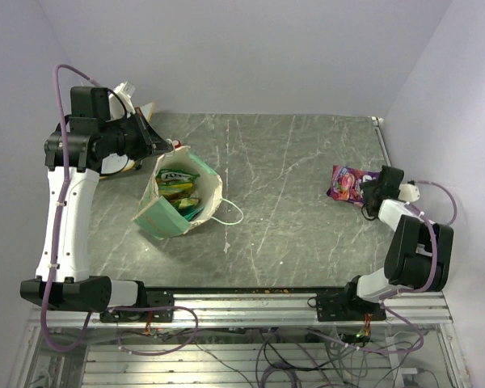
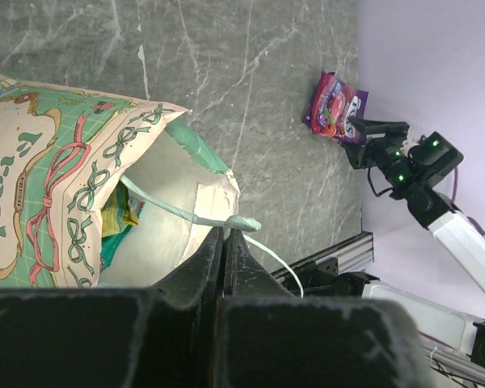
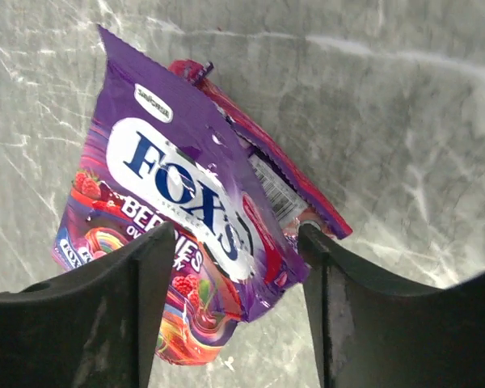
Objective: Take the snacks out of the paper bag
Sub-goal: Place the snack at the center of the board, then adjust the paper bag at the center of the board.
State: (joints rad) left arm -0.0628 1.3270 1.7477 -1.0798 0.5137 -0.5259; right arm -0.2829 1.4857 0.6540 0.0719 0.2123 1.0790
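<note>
1 bag [image 1: 158,214] lies on the table [image 1: 291,242], at least 3 snacks [image 1: 176,175] inside. The left pincer [image 2: 225,230] is clamped on its handle [image 2: 186,212]. Well right of the bag, the right pincer [image 3: 236,234] stands apart astride 2 purple packets [image 3: 178,186].

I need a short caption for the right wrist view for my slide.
Open right hand straddling a purple Fox's snack packet atop another on the grey table.
</note>
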